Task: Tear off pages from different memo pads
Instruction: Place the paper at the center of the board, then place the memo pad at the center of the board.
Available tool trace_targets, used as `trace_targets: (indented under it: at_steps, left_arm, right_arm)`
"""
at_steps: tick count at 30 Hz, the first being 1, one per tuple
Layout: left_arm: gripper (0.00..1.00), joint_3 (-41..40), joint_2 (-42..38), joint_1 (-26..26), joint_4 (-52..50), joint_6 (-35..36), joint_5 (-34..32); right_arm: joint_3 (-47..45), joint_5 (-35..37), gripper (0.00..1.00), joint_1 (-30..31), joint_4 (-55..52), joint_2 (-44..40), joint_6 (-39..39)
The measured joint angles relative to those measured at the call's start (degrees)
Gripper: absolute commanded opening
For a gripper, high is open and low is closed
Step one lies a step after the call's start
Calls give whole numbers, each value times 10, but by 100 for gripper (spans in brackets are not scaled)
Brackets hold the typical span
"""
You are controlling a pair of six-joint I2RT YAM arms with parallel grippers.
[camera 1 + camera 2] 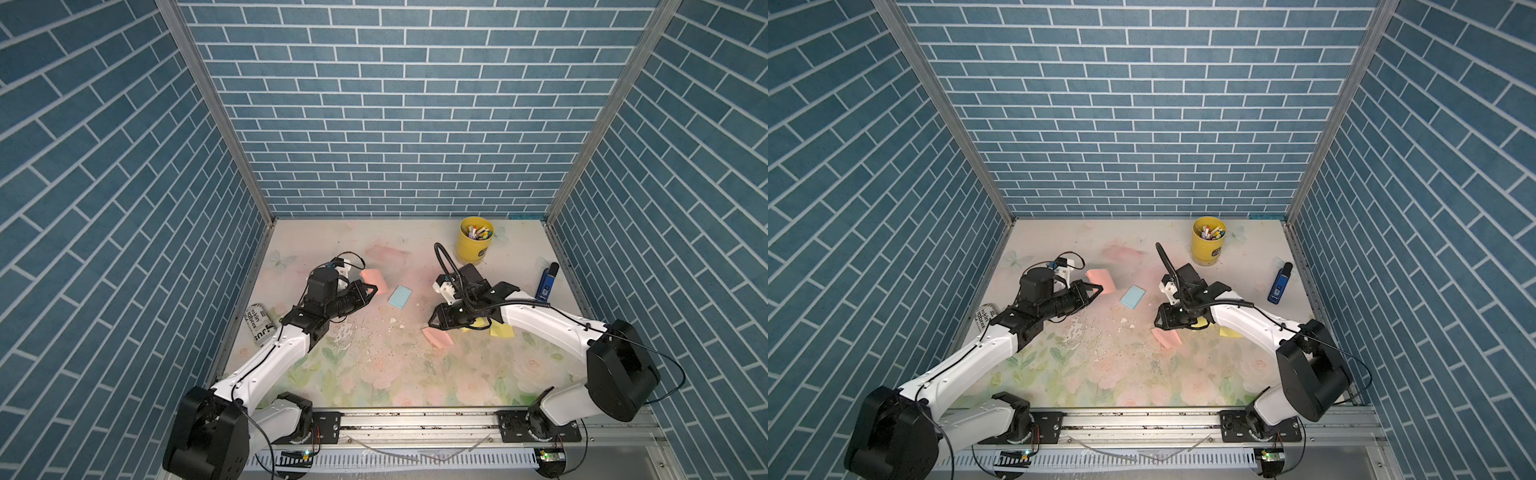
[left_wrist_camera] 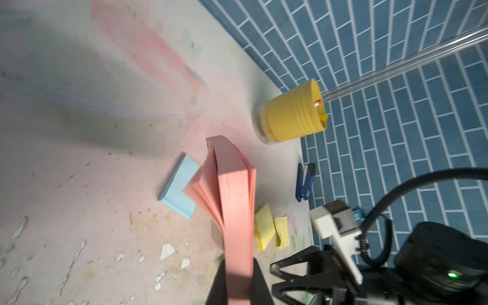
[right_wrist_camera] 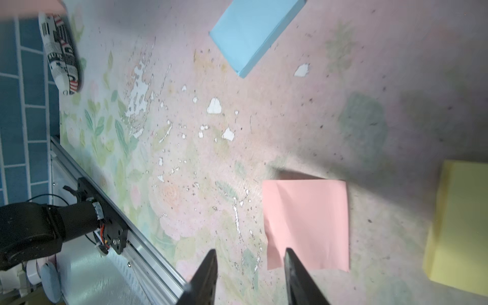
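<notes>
Left gripper (image 2: 237, 285) is clenching the pink pad (image 2: 232, 190), lifting it off the desk (image 1: 374, 374); right gripper (image 3: 250, 266) jaws are standing parted over a loose pink page (image 3: 306, 224). Blue pad (image 1: 400, 297) is lying between arms, yellow pad (image 3: 462, 229) beside the page

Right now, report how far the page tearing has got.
Done: a loose pink paper sheet lies flat on the table by the open right gripper, and a loose yellow sheet lies beside the yellow sticky-note pad. In hand: the left gripper is shut on the salmon pink sticky-note pad. Left: the light blue square pad; no blue sheet shows.
</notes>
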Motion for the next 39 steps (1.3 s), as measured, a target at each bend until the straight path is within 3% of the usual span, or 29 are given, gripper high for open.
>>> trace_targets:
  at_steps: [6, 15, 17, 21, 26, 32, 36, 39]
  left_arm:
    - [1, -45, 38, 0, -21, -1, 3]
    - [16, -48, 55, 0, -87, 31, 3]
    - [22, -48, 62, 0, -103, 40, -2]
    - [49, -42, 66, 0, -152, 63, -21]
    - [63, 2, 40, 0, -274, 90, -104]
    - [64, 81, -12, -10, -380, 127, -244]
    - [64, 175, 61, -93, -409, 179, -310]
    - [68, 254, 149, -156, -402, 230, -325]
  right_arm:
    - [14, 21, 36, -1, 15, 16, 14]
    - [15, 47, 33, -1, 20, 22, 21]
    - [15, 47, 33, -1, 24, 22, 21]
    - [15, 46, 32, -1, 27, 22, 22]
    - [15, 47, 32, -1, 27, 22, 22]
    - [15, 54, 31, -1, 33, 23, 26]
    - [15, 64, 31, -6, 41, 23, 36]
    - [15, 75, 31, -14, 45, 23, 41]
